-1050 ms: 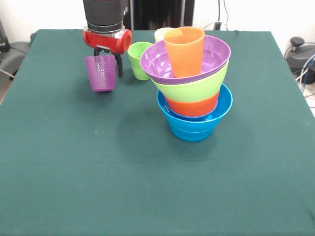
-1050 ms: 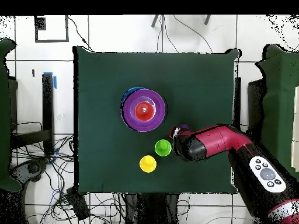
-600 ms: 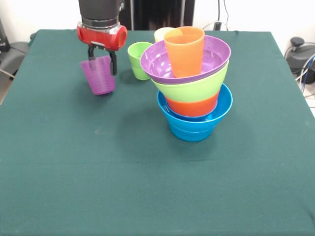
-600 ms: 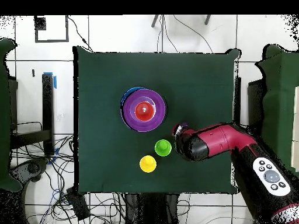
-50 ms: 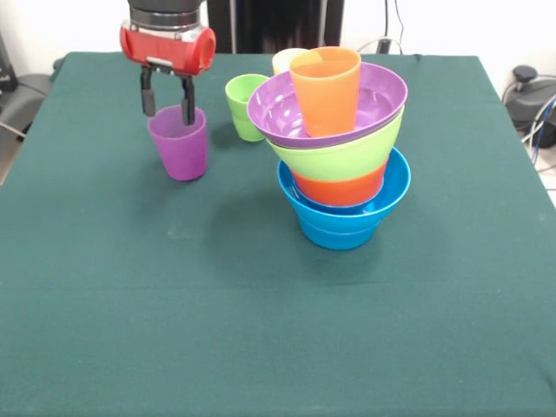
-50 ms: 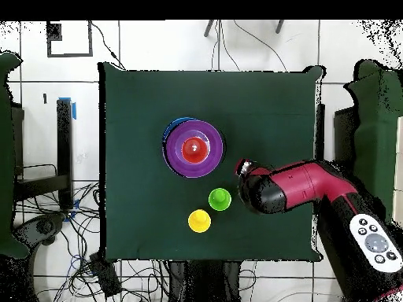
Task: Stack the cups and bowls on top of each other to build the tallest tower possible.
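The tower (image 5: 340, 165) stands right of centre: a blue bowl (image 5: 340, 224) at the bottom, then an orange bowl (image 5: 340, 188), a lime green bowl (image 5: 334, 158) and a purple bowl (image 5: 378, 94), with an orange cup (image 5: 326, 87) on top. A purple cup (image 5: 179, 146) stands upright on the cloth to its left. My gripper (image 5: 167, 106) hovers just above that cup's rim, open, fingers apart and shifted slightly left. A green cup (image 5: 246, 106) and a yellow cup (image 5: 287, 59) stand behind. From above, the tower (image 6: 194, 147), green cup (image 6: 219, 199) and yellow cup (image 6: 199, 222) show; the arm hides the purple cup.
The green tablecloth (image 5: 261, 330) covers the whole table. In the overhead view the red arm (image 6: 291, 187) reaches in from the right side. Cables lie on the floor beyond the table's edges.
The purple cup hung tilted in my gripper before; now it stands upright on the cloth. The gripper has risen and shifted left, away from it.
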